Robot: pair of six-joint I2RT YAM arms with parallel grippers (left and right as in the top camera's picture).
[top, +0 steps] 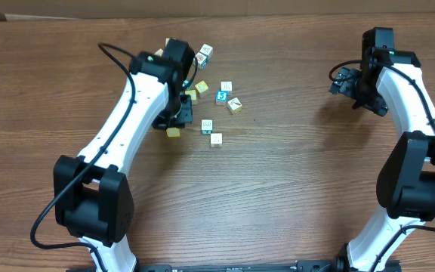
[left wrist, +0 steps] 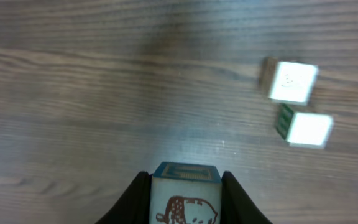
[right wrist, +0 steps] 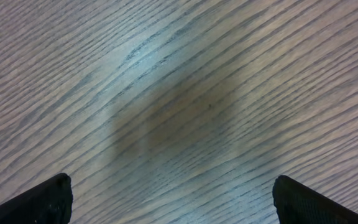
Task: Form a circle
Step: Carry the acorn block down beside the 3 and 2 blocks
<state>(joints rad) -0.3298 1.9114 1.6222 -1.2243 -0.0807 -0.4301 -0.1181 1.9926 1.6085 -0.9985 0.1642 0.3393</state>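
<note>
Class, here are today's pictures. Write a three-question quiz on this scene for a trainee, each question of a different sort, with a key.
1. True or false: the right gripper is clamped on a toy.
2. Which picture is on the cube clamped in the left gripper? A) acorn B) car C) fish
3. Fill in: in the left wrist view, ___ other cubes lie on the table ahead of that gripper.

Key: 1 false, its jaws are open over bare wood; 2 A; 3 two.
</note>
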